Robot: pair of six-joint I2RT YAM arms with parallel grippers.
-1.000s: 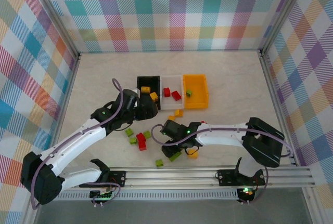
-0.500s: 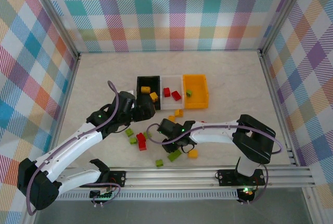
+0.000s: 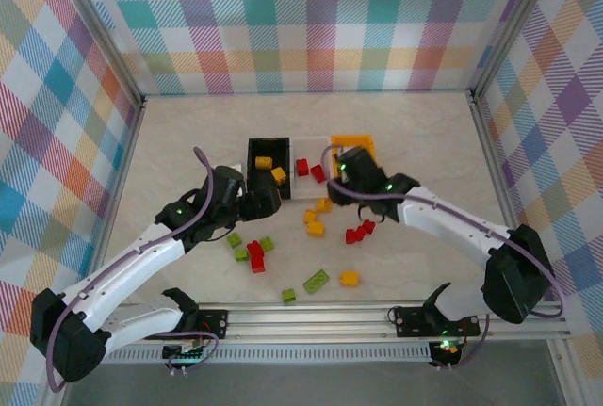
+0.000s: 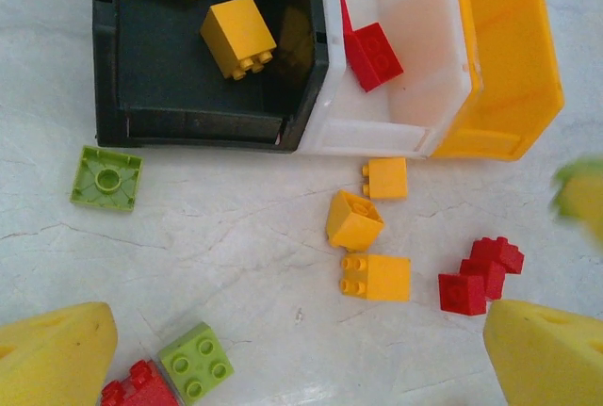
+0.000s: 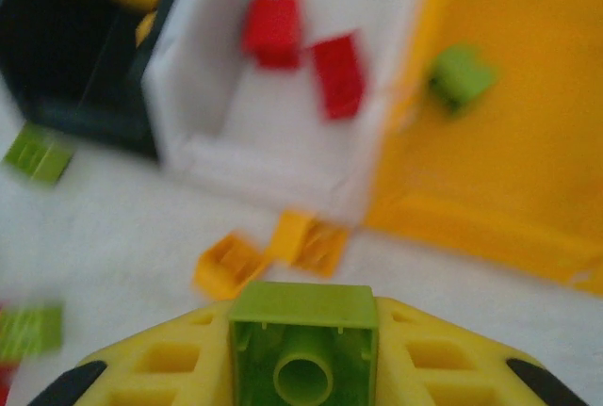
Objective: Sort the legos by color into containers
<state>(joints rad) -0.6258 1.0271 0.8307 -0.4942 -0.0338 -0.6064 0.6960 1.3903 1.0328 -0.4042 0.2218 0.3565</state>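
Lime green lego (image 5: 301,312): pinched between the pads of my right claw (image 5: 303,373), hollow underside facing the wrist camera. That claw hangs by the white bin (image 5: 273,156) and the orange bin (image 5: 513,133).

White bin holds two red legos (image 5: 273,24). Orange bin holds one green lego (image 5: 460,76). Black bin (image 4: 108,57) holds two yellow legos (image 4: 238,37).

My left claw (image 4: 297,331) is spread wide, gripping nothing, above the table in front of the bins. Below it lie loose yellow bricks (image 4: 377,277), a red cluster (image 4: 480,269) and green bricks (image 4: 106,177).
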